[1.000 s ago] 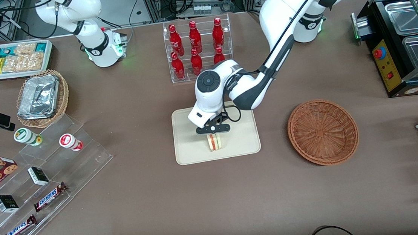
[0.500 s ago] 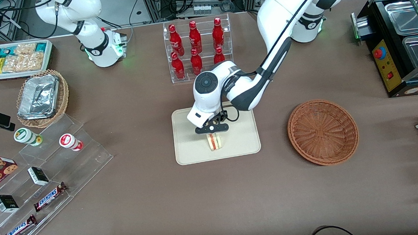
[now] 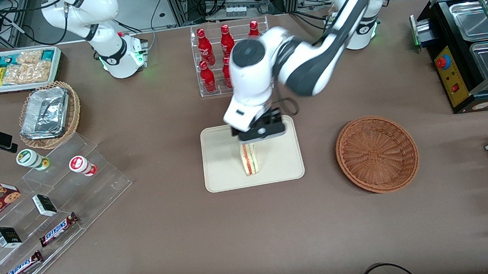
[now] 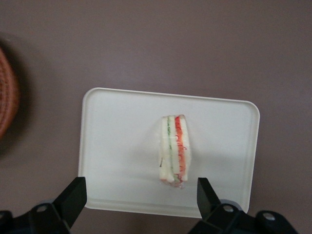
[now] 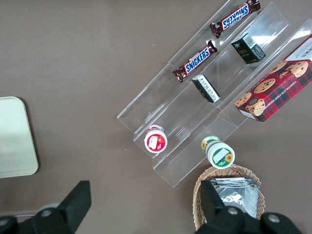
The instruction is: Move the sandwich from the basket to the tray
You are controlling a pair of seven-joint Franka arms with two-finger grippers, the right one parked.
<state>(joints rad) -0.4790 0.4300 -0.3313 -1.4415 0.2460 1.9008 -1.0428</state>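
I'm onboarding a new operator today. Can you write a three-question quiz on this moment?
1. True or false: the sandwich lies on the tray.
2. The gripper is: A) shut on the sandwich, B) open above it, C) inside the basket.
3. Fill in: the basket holds ____ sandwiches.

Key: 1 true. 2 B, the wrist view shows the jaws spread wide, clear of the sandwich. 3 no.
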